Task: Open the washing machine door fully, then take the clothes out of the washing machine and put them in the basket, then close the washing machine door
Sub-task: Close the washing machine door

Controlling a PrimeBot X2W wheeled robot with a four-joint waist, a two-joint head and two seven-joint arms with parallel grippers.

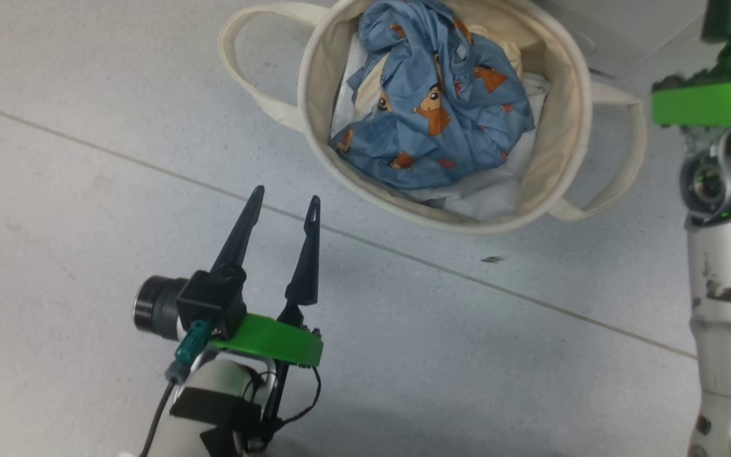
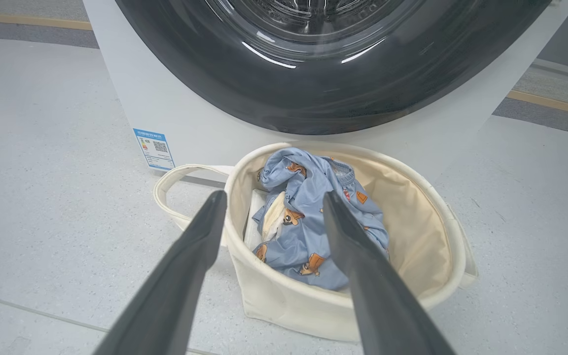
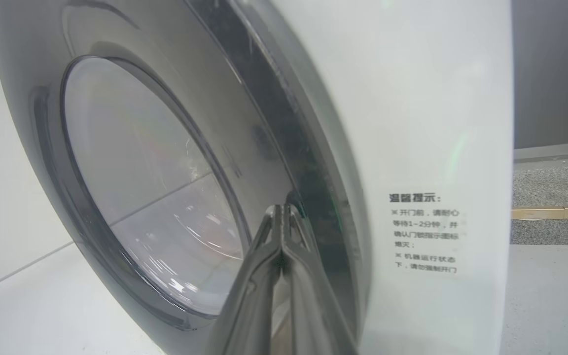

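Observation:
The cream basket (image 1: pixel 568 82) stands on the floor and holds the blue animal-print clothes (image 1: pixel 448 108) over some white fabric. My left gripper (image 1: pixel 286 198) hovers open and empty a little short of the basket's near rim; in the left wrist view its fingers (image 2: pixel 185 276) frame the basket (image 2: pixel 289 305) and the clothes (image 2: pixel 308 217). Behind the basket rises the white washing machine (image 2: pixel 175 108) with its black-rimmed door (image 2: pixel 313 93) against its front. My right gripper (image 3: pixel 282 209) is shut, its tips against the door (image 3: pixel 141 172) at its dark rim, next to the white machine front (image 3: pixel 412 123).
Grey tiled floor (image 1: pixel 86 158) spreads around the basket, with a seam running diagonally past it. My right forearm (image 1: pixel 727 285) stands at the right edge of the head view. A blue label (image 2: pixel 154 149) marks the machine's lower left corner. Printed text (image 3: pixel 424 234) sits on the machine front.

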